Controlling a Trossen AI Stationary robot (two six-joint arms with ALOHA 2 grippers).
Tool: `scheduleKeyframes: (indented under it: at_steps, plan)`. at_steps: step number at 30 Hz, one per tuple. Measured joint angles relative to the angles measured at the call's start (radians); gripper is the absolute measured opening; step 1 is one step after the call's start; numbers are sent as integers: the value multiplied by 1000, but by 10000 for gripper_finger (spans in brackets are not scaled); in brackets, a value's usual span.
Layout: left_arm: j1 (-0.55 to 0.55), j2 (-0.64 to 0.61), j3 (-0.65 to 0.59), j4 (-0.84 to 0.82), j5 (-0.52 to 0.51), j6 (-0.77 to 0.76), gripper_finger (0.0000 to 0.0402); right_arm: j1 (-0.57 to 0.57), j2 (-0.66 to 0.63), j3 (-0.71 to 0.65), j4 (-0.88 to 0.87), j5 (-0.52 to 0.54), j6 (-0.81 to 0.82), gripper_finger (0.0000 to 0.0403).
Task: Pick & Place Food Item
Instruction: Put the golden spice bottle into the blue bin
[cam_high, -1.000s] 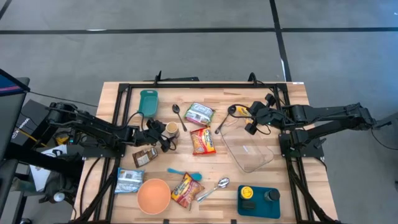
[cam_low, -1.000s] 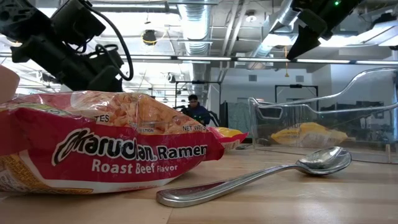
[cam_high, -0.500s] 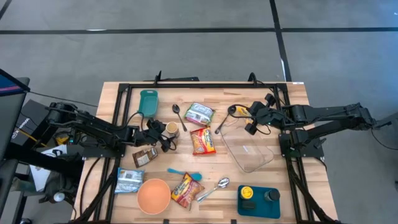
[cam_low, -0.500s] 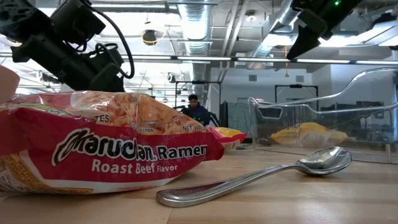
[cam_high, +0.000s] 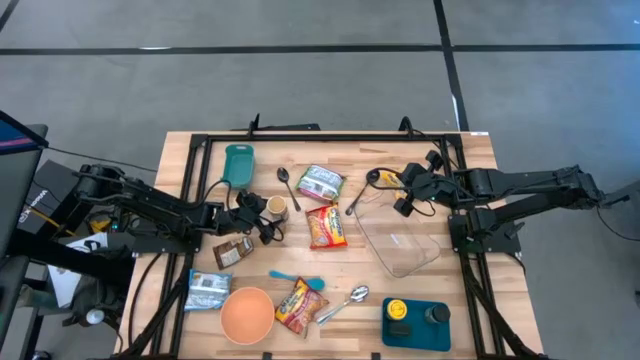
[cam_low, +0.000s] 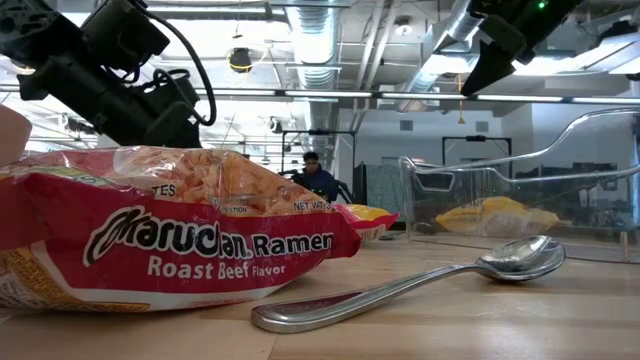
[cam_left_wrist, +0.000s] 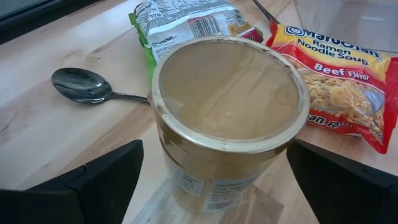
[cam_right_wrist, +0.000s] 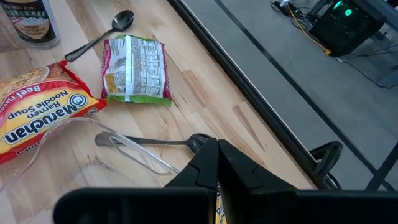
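Left gripper (cam_high: 268, 222) sat with fingers (cam_left_wrist: 106, 180) spread wide on either side of the upright can (cam_left_wrist: 227, 118), not clamped, can standing on the desk (cam_high: 400, 290) just beside the spoon (cam_left_wrist: 87, 87) and near the green packet (cam_high: 321, 183) and beef ramen pack (cam_high: 327, 227). Step looked like the grasp: best to centre the can between the fingers, drop low on its wall, then close evenly so it doesn't tip. Right gripper (cam_high: 404, 205) was fingers together, hovering over the rim of the clear container (cam_high: 405, 240), holding nothing visible.
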Motion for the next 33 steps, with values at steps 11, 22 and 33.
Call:
scheduleKeyframes:
  at_steps: [11, 22, 33]
  plan:
    - [-2, 0, 0, -2, 8, -1, 380, 0, 0, 0, 0, 0, 0, 1]
    - [-2, 0, 0, -2, 8, 1, 383, 0, 0, 0, -1, 0, 0, 1]
    - [10, 163, 2, 142, 6, 9, 384, 0, 0, 0, 1, 0, 0, 1]
